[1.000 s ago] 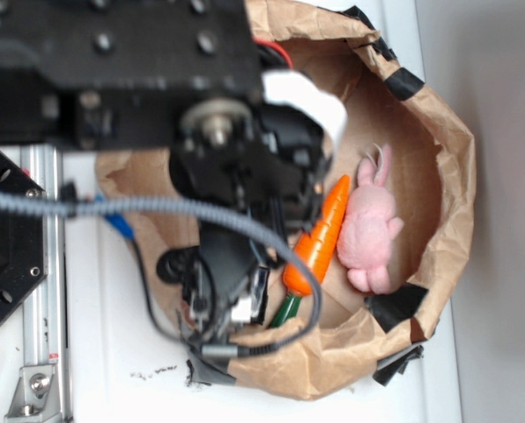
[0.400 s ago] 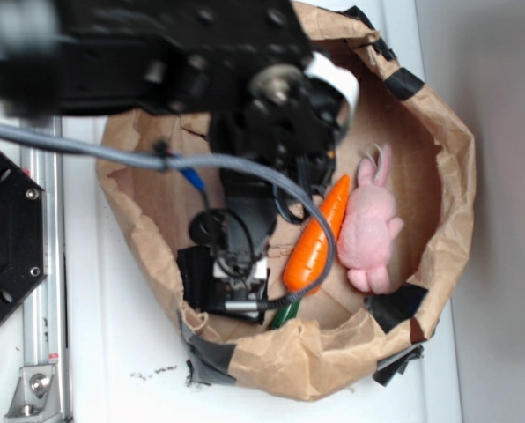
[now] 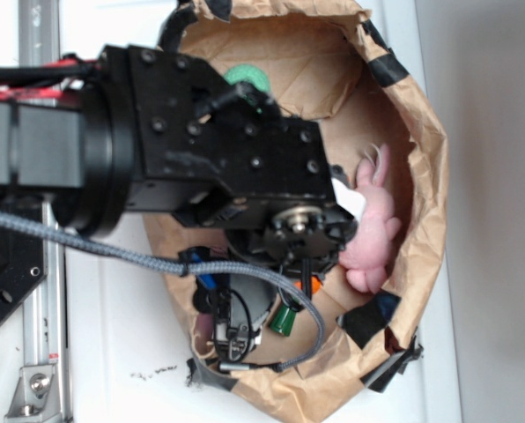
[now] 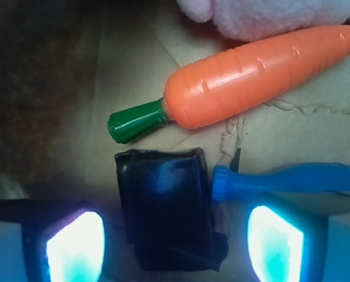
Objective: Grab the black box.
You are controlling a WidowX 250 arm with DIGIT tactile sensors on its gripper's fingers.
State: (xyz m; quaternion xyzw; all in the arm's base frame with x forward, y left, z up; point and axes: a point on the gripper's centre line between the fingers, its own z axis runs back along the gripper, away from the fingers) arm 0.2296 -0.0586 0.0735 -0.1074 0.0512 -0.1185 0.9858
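No readable text, labels, brands, numbers or signs in either view. Black box: glossy plain surface, no print visible. Carrot: plain orange, unmarked. Blue tool: no lettering seen. Paper bag: bare brown paper with black tape patches, no print. Robot arm: black housing, screws only, no legible marking.
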